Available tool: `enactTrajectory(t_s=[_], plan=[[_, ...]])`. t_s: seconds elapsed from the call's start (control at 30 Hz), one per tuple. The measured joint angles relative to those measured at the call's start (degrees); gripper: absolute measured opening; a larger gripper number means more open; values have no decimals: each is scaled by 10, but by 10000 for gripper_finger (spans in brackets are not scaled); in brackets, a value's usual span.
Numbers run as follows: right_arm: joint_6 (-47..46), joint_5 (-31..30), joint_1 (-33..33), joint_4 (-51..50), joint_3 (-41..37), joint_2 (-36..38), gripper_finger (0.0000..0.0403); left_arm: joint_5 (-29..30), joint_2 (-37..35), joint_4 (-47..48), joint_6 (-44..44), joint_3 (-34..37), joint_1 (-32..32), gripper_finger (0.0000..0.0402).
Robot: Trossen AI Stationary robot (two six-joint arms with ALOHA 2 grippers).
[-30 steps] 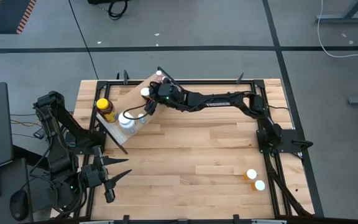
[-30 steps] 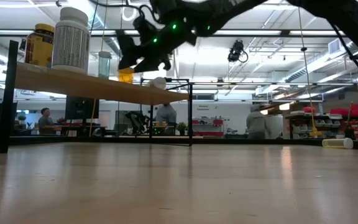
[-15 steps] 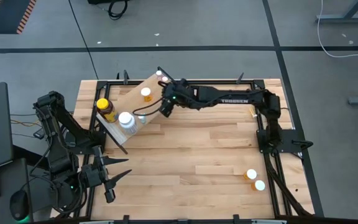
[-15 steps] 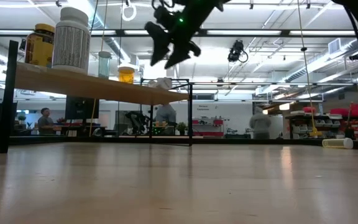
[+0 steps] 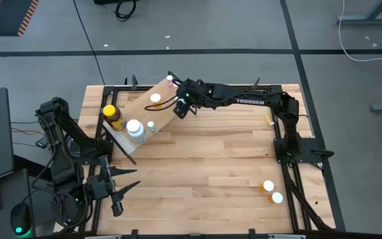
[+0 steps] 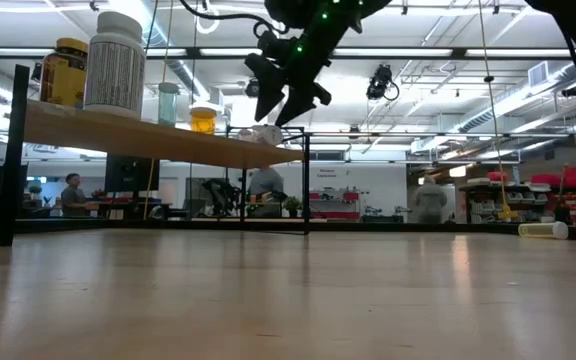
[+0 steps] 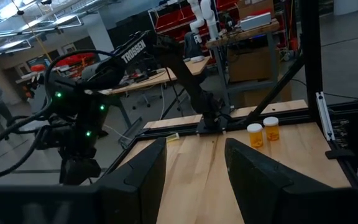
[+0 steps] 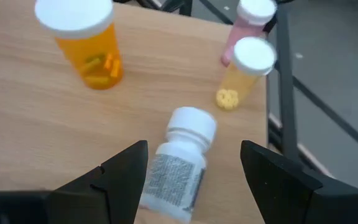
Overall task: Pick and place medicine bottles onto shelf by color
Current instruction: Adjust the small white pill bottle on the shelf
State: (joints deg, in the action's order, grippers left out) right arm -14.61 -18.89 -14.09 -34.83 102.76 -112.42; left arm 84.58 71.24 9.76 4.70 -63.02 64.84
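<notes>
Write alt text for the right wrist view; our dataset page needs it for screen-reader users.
The right gripper hangs open, holding nothing, above a white bottle lying on its side on the shelf. Beyond it stand an orange vial with a white cap, a pale yellow vial and a pink vial, both white-capped, near the shelf's edge.

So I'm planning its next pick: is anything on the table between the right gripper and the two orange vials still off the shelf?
Nothing visible. The right gripper, open and empty, hangs over the shelf; bare tabletop runs to the two orange vials.
</notes>
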Motion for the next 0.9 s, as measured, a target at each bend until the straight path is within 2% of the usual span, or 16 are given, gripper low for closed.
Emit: enactTrajectory(t_s=[0.37,0.63,0.9], plan=[[3,5,8,-6,-3,-35,266,0,0,0,2,0,0,172],[17,-35,7,-10,-3,-38,265,0,0,1,1,0,0,172],[30,-40,15,-22,-3,-38,242,0,0,1,2,0,0,172]])
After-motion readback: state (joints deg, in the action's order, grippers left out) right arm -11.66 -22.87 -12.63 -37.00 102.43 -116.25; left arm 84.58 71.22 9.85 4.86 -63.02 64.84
